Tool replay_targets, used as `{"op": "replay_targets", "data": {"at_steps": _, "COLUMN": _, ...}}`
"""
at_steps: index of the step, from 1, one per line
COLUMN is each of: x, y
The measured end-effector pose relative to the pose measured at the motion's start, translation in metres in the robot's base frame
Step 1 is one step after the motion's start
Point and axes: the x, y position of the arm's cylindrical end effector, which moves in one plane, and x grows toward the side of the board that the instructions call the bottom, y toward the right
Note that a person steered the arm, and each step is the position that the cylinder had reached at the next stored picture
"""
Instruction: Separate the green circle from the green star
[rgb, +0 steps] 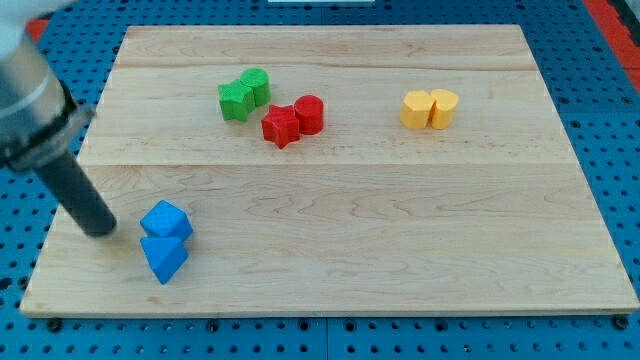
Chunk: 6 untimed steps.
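Low-left my tip (103, 231) beside blue blocks (165, 222); red star (281, 126) near green circle (257, 86).

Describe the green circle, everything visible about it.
The green circle is a short, bright green cylinder with a matte, plastic-looking surface, standing flat on the wooden board near the view's top left. Its left side touches the green star; the red star lies just below to the right, apparently apart. My tip is far away, beside the blue blocks.
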Motion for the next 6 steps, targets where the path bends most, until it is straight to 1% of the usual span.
{"op": "replay_targets", "data": {"at_steps": 1, "x": -0.066, "y": 0.005}}
{"op": "replay_targets", "data": {"at_steps": 2, "x": -0.121, "y": 0.022}}
{"op": "replay_targets", "data": {"at_steps": 3, "x": -0.147, "y": 0.042}}
{"op": "replay_targets", "data": {"at_steps": 4, "x": -0.174, "y": 0.092}}
{"op": "replay_targets", "data": {"at_steps": 6, "x": -0.185, "y": 0.198}}
